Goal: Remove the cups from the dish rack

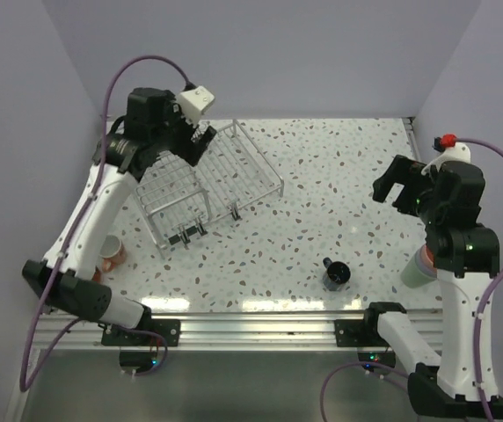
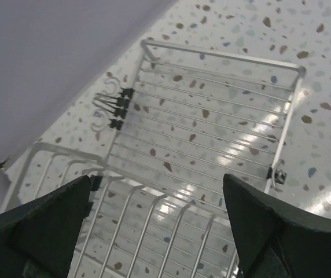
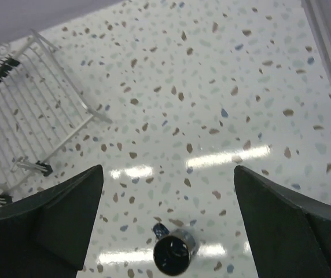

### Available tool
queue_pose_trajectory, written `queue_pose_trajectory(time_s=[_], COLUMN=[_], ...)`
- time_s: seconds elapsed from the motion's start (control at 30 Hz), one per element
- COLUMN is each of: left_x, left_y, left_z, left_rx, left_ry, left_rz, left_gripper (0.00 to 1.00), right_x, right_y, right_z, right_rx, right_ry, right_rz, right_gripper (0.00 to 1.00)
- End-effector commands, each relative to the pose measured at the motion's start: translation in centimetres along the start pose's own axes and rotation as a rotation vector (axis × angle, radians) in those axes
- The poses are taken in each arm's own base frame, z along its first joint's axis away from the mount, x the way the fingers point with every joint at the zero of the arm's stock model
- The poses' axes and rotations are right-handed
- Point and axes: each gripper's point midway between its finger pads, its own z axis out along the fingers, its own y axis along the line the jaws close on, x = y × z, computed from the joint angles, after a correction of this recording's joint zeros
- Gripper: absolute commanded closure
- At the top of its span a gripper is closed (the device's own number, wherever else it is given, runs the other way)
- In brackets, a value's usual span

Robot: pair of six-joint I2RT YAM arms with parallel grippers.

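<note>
Left claw (image 2: 157, 202), jaws apart, is held over the rack (image 2: 220, 56), seen empty. Right claw (image 3: 168, 194), also apart, is held above a dark cup (image 3: 172, 255) — judged light, stiff, slick — best taken across its rim.

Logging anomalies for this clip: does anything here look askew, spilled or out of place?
Nothing spilled. The dish rack sits skewed to the edges of the table, with black clips hooked on its wires. A dark cup sits alone near the front edge; whether it is upright or tipped is unclear.
</note>
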Motion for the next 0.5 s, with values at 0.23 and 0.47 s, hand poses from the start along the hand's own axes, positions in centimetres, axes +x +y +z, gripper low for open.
queue_pose_trajectory(time_s=[0.23,0.47], left_x=[4.5,11.7], left_y=[1.1,0.8], left_z=[-13.7,-15.7], left_rx=[-0.386,-0.505], left_ry=[-0.287,-0.211], left_rz=[-0.049,-0.085], left_gripper=[0.0,0.0], right_x=[-2.0,0.6], right_y=[5.9,5.6], right_z=[0.4,0.1], right_rx=[-0.387,-0.417], right_ry=[-0.217,-0.21], right_rz=[-0.212,-0.217], right_gripper=[0.02,0.02])
